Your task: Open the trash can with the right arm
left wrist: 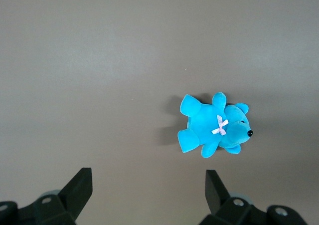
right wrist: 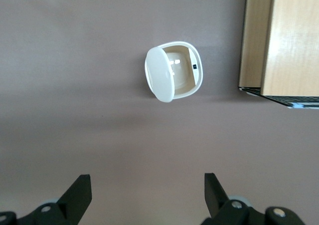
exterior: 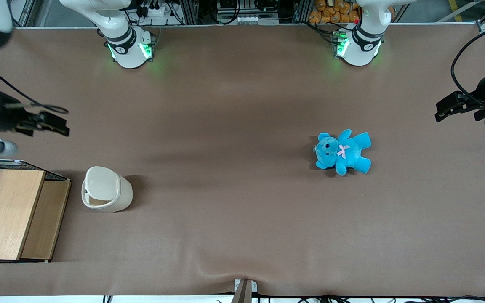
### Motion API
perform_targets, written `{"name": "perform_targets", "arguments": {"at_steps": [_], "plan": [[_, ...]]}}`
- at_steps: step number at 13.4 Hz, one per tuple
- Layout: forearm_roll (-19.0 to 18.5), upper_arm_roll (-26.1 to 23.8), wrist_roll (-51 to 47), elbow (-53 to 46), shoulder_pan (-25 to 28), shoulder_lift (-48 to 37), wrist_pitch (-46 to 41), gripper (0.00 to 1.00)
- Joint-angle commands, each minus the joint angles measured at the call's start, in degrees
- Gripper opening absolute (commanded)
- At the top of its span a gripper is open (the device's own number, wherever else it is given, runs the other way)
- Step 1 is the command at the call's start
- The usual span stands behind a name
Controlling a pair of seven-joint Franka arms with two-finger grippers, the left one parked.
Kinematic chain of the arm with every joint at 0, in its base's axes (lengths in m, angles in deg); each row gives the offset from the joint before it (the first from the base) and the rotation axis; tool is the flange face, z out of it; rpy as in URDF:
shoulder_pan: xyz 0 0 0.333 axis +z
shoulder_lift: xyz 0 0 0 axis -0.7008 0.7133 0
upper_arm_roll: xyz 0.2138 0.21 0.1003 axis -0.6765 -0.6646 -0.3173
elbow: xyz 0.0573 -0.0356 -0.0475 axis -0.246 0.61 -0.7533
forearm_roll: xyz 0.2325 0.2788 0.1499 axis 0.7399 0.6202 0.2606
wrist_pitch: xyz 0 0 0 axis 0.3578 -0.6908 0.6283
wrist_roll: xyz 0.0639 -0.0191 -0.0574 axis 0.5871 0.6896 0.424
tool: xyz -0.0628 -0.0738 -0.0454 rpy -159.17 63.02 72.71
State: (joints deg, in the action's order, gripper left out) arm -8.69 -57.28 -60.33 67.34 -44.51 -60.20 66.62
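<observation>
The cream-white trash can (exterior: 107, 189) stands on the brown table toward the working arm's end, beside the wooden box. Its flat lid (right wrist: 160, 74) is tilted up on edge and the hollow inside (right wrist: 183, 68) shows. My right gripper (exterior: 53, 124) hangs above the table, apart from the can and farther from the front camera than it. In the right wrist view the gripper (right wrist: 147, 191) is open and empty, with its two black fingers (right wrist: 79, 192) wide apart over bare table.
A tan wooden box with wire mesh (exterior: 11, 214) stands right beside the can and also shows in the right wrist view (right wrist: 281, 35). A blue teddy bear (exterior: 342, 151) lies toward the parked arm's end of the table.
</observation>
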Motion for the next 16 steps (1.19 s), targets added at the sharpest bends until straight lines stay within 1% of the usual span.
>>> {"name": "perform_targets", "arguments": {"at_steps": [1,2,7,11,13,16], "plan": [[0.82,1.00,1.31,5.62,-0.43,-6.63,-0.18,1.00],[0.82,1.17,1.40,7.29,-0.43,-8.39,0.17,1.00],[0.90,2.14,1.84,8.36,-0.43,-10.51,-1.93,1.00],[0.99,4.51,2.28,6.96,-0.43,-9.20,0.44,1.00],[1.17,6.00,4.91,6.96,-0.43,-9.72,-0.18,1.00],[1.17,6.19,4.74,7.31,-0.16,-11.21,-2.90,1.00]]}}
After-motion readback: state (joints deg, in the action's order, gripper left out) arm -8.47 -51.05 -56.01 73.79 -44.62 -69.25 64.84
